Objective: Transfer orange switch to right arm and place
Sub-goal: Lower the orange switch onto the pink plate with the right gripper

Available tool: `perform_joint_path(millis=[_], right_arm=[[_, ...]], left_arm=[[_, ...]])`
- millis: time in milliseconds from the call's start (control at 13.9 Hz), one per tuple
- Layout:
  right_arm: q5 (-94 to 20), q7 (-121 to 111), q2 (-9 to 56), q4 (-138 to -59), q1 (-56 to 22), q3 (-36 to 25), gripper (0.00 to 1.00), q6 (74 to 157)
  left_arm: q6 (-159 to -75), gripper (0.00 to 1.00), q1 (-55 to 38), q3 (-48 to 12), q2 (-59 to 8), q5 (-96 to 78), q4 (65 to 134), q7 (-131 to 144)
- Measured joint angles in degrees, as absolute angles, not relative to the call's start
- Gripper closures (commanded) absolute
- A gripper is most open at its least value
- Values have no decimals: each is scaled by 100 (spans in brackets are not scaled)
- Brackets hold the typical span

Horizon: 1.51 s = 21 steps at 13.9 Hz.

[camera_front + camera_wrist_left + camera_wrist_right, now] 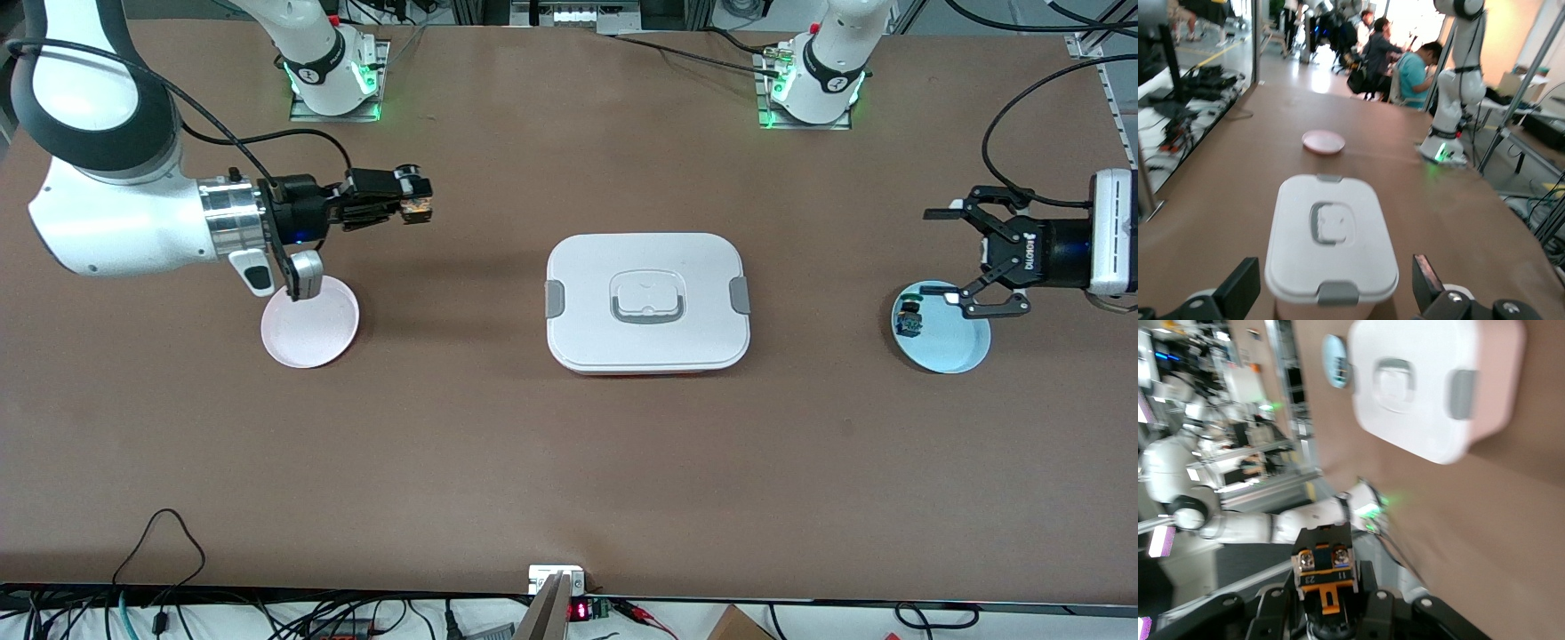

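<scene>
Already your right gripper [418,203] pinches the switch [416,210] in shut jaws, up over the desk [569,462] just above the pink plate [310,336]. Treat it as light, rigid and slick, best clamped across its boxy body. Your left gripper [953,256] waits with jaws wide over the blue plate [951,347], where a second switch [909,317] lies.

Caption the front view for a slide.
Right gripper holds the orange switch above the table; open left gripper over the blue plate.
</scene>
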State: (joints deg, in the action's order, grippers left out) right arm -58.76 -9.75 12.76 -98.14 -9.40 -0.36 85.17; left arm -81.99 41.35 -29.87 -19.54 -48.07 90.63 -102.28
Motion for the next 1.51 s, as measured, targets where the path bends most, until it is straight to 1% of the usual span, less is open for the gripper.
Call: perform_joint_path(millis=[144,216,433,649,793,1082,1514], right_arm=[[-5160,-975,1277,-9790,-801,-39,100,8387],[-4788,-975,1277,-9787,-742,-39,100,8323],[-3695,-975,1270,-9732,-652,-42,100,8171],[-2614,-1413,1233,-9631,-569,-77,100,8081],[-1991,-2064,1235,-9624,-419,-103,100,8056],[-780,-3338,1241,-9623,-294,-106,100,8109],[-133,-5173,1267,-9677,-309,-80,100,8679]], left_arm=[[-8366,0,3383,-1960,-1761,-4657,8822,-10180],[-8594,0,3120,-1565,-1683,-4679,8762,-10157],[-9316,0,2773,-836,-1550,-4798,8706,-10065],[-9558,0,2254,-102,-1436,-4710,8694,-9854],[-9613,0,1990,109,-1272,-4180,8614,-9093],[-9644,0,1752,136,-928,-3023,8227,-7020],[-9512,0,1140,131,-707,-1654,7854,-4732]])
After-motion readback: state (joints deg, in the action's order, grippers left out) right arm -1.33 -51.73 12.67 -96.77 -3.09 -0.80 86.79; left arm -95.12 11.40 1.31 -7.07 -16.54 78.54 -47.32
